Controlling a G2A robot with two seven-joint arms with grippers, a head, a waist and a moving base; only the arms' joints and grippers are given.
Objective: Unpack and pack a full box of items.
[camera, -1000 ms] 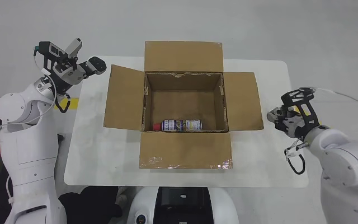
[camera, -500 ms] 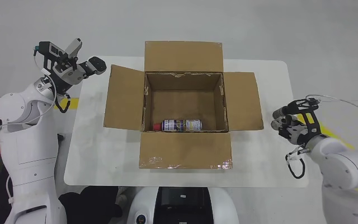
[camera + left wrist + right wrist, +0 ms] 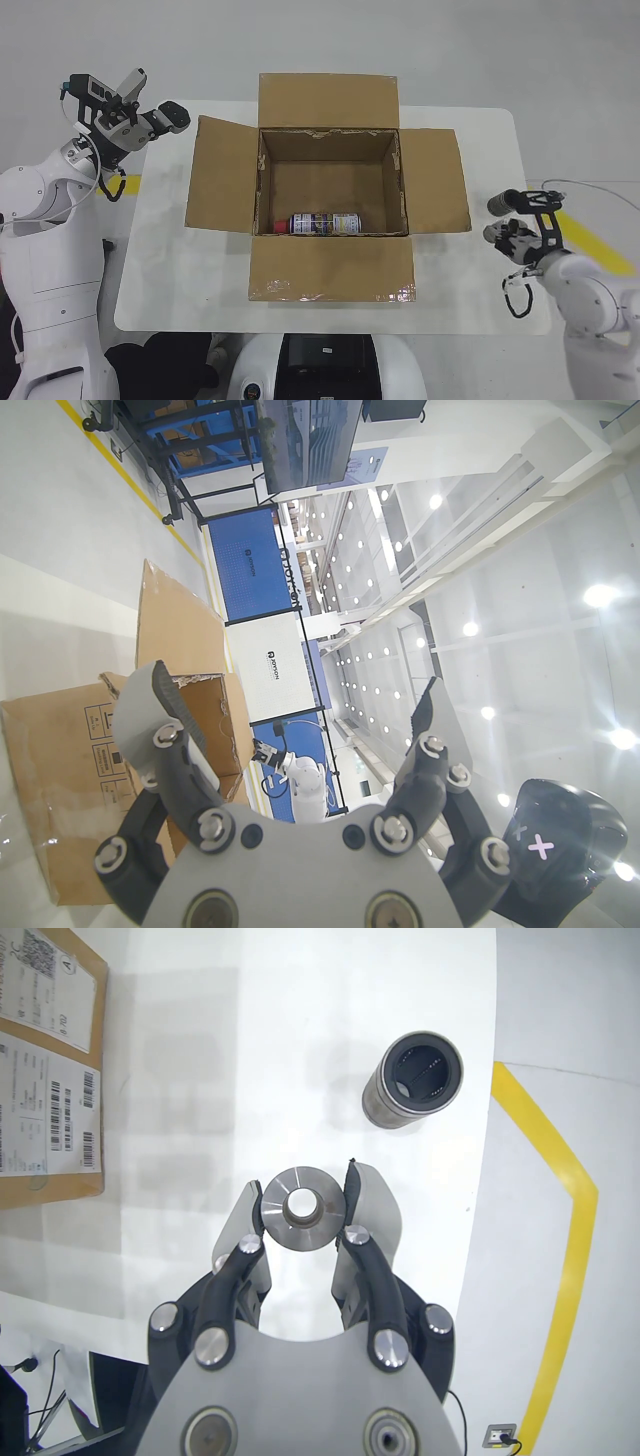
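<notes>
The open cardboard box [image 3: 330, 265] stands mid-table with a spray can [image 3: 323, 223] lying against its near inner wall. At the table's right side my right gripper [image 3: 504, 236] is shut on a round metal flanged bushing [image 3: 303, 1215], its bore facing the wrist camera, over the white tabletop. Just beyond it a black-and-steel cylindrical bearing [image 3: 412, 1078] stands on the table [image 3: 500, 203]. My left gripper [image 3: 158, 98] is open and holds nothing [image 3: 295, 680]; it sits raised off the table's far left corner, beside the box's left flap [image 3: 75, 770].
All the box flaps are folded outward; the right flap [image 3: 50, 1078] carries printed labels. The table edge [image 3: 492, 1128] runs close behind the bearing, with a yellow floor line [image 3: 565, 1168] beyond. Bare white tabletop [image 3: 180, 280] lies left of the box.
My right arm has drawn back toward the table's near right corner with the bushing in its grip, uncovering the bearing. The left arm has not moved.
</notes>
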